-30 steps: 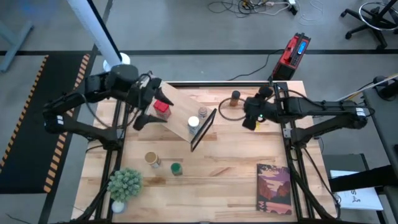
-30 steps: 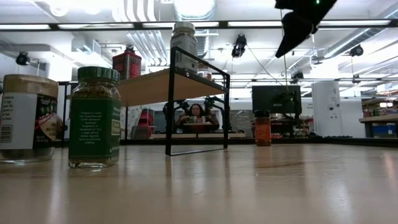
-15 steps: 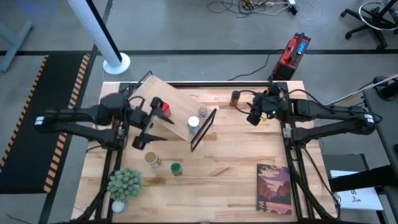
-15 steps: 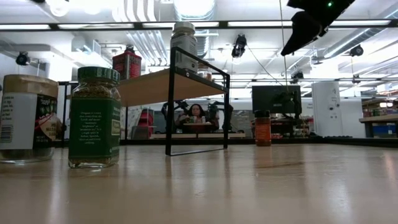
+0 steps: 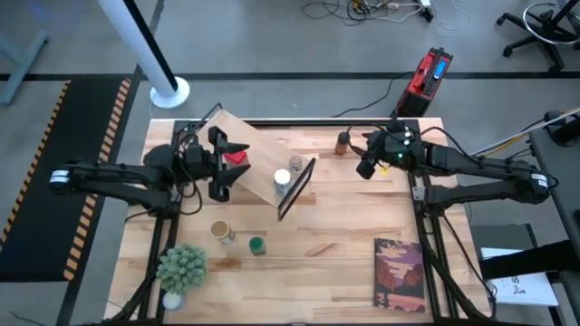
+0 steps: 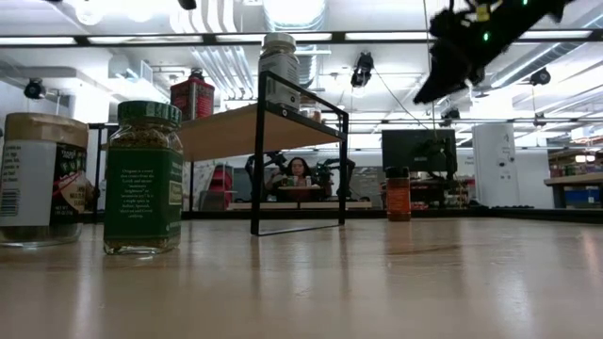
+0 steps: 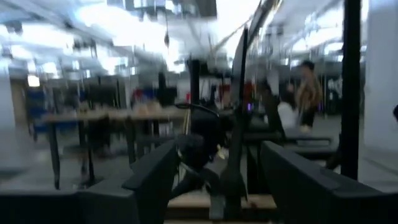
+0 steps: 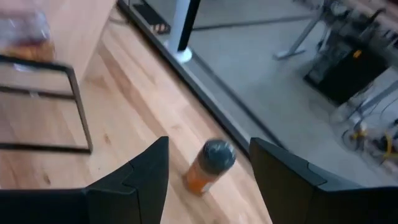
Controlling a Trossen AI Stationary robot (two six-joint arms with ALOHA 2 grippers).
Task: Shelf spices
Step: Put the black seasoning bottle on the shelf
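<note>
Red boxy tin point(image 5: 236, 157) and white-lidded jar point(image 5: 282, 179) sat on the slanted pale wooden shelf point(image 5: 258, 158); green-lidded jar point(image 5: 257, 245), tan-topped jar point(image 5: 220, 230) and dark-lidded brown jar point(image 5: 343, 141) remained off the shelf on the desk point(image 5: 335, 226). Right tool point(image 5: 362, 168), fingers apart and empty, hovered near the brown jar; left tool point(image 5: 223, 188), beside the shelf, held nothing, fingers apart.

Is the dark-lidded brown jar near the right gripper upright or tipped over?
Upright. In the low view the dark-lidded brown jar stands on its base on the table, lid on top; the right wrist view shows the same, lid uppermost.

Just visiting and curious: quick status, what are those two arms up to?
Right gripper open, above dark-lidded jar. Left gripper open, empty, beside red tin on shelf. Nothing blocking.
</note>
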